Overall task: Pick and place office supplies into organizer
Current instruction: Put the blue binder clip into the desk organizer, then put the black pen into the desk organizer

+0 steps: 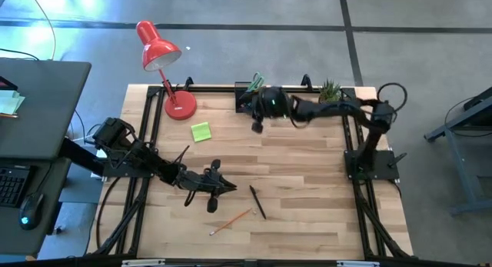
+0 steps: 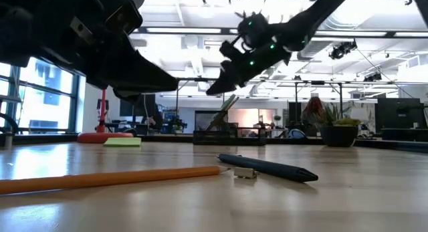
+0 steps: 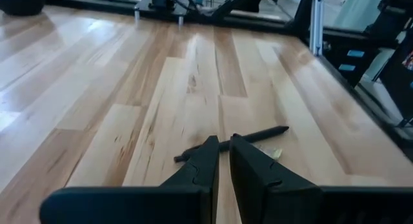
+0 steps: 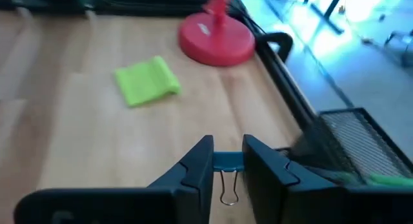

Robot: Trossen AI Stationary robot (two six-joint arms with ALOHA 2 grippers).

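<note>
The right hand, fingers closed on a small blue binder clip, hangs at the far side of the bench just beside the black mesh organizer. Carry the clip fully over an open compartment before release. The organizer holds something green, probably scissors. The left hand, near the front, is shut and empty. A pen, pencil and sticky-note pad remain loose.

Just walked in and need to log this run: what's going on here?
The right end effector holds a small blue binder clip beside the black mesh organizer at the table's far edge. The left end effector hovers nearly shut over a dark pen. A pencil and green sticky pad lie loose.
</note>
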